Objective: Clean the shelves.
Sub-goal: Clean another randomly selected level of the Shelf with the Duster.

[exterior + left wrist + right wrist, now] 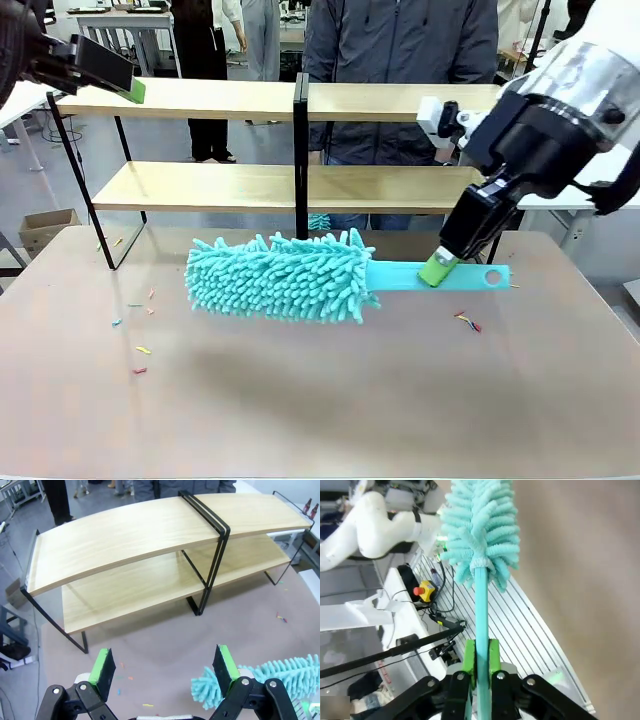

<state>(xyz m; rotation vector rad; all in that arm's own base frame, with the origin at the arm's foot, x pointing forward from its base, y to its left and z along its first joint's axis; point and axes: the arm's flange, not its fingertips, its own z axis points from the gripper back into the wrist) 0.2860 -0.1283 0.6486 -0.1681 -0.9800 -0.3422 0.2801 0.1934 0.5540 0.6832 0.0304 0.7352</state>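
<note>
**Duster in hand, shelves ahead**

On the beige table (320, 400) you see, at its far edge, the shelves (200, 185): two tiers of light boards on a black frame, their long axis running left to right across your view, with a person standing behind them. Next in size is the teal duster (280, 275), held level above the table and parallel to the shelves, its fluffy head toward the middle and its flat handle toward the right. Your right gripper (437, 268) is clamped on that handle, pads pressed to either side of it. The shelves lie beyond the duster, farther from you, so the coming move is likely a lift and a push forward to lay the head on a board. Your left gripper (165, 667) hangs with its jaws spread wide and nothing between them, high near the top board's left end. Small coloured scraps (467, 322) litter the table.
</note>
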